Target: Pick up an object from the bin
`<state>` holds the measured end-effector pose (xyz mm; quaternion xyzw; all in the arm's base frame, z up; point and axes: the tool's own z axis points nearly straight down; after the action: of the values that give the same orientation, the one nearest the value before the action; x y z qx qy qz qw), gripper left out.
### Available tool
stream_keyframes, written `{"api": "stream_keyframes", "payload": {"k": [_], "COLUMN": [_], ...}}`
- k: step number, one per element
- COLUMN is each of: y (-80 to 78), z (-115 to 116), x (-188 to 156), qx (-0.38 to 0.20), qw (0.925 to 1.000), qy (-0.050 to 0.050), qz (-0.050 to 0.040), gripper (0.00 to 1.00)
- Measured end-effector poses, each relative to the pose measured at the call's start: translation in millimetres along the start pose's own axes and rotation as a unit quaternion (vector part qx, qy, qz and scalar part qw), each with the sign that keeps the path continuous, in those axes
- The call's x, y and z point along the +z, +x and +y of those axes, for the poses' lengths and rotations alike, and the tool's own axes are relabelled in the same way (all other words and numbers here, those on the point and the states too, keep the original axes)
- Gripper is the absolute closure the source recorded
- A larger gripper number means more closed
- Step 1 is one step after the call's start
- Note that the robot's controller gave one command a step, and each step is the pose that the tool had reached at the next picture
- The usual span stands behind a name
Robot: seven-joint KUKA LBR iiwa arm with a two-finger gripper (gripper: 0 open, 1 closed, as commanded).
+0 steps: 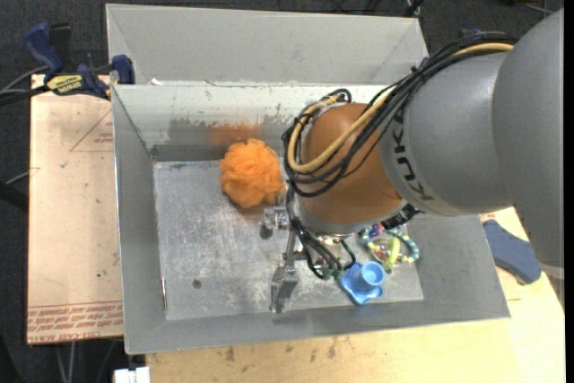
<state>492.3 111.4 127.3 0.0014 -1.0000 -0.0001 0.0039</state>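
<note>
My jaws hang low over the bare floor of the bin near its front wall. They look spread, with nothing between them (so no pick yet). An orange fuzzy ball lies just beyond them toward the back. A small blue cup and a multicoloured tangle sit on the arm's side. Closing on something and lifting it are both left to do.
</note>
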Motion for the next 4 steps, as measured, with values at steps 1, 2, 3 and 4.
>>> {"api": "stream_keyframes", "payload": {"k": [1,2,3,4], "y": [-2.1,-28.6,-55.1,-88.6], "z": [0,11,2,-19], "x": [-4,-35,-52,-53], "qx": [0.001,-0.022,-0.016,-0.01], "qw": [1.0,0.9998,0.9998,0.9999], "qy": [0.0,0.0,-0.002,0.0], "qz": [-0.0037,-0.0021,-0.0081,-0.005], "gripper": [0.0,0.0,0.0,0.0]}}
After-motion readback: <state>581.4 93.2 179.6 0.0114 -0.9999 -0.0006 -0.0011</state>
